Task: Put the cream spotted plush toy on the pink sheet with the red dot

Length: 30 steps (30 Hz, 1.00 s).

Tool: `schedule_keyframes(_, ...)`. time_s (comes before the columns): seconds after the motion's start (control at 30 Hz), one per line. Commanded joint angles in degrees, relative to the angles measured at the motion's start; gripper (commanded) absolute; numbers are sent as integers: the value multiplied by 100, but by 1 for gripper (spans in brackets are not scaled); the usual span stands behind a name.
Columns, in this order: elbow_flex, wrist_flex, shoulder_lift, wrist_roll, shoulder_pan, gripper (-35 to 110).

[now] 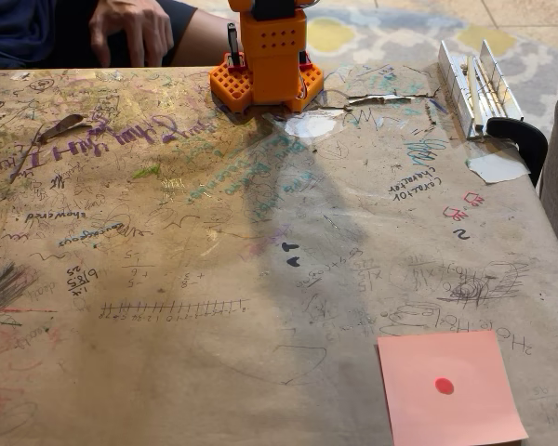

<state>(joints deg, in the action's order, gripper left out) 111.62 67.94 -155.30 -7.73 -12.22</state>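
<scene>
The pink sheet [451, 387] lies flat at the table's front right in the fixed view, with its red dot [444, 386] near the centre and nothing resting on it. The cream spotted plush toy is out of view. The arm's orange base [268, 58] stands at the back middle of the table, and the arm rises out of the top of the picture, so its gripper is out of frame.
The brown table [214, 279] is covered in scribbles and writing. A metal rail clamp [479, 88] sits at the back right, with a white paper scrap [496, 167] near it. A person's hand [130, 28] rests behind the table's far edge.
</scene>
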Motion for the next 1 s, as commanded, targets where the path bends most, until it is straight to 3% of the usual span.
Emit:
schedule_keyframes(0.0, -2101, 1354, 5590, -562, 97, 25)
schedule_keyframes(0.1, -229, 659, 4263, -1837, 141, 47)
schedule_keyframes(0.2, 1406, 352, 1819, -2443, 114, 43)
schedule_keyframes(0.27, 1688, 606, 1081, -2566, 185, 41)
schedule_keyframes(0.67, 2786, 1239, -747, -2479, 281, 39)
schedule_keyframes(0.97, 3023, 844, -299, -2294, 738, 23)
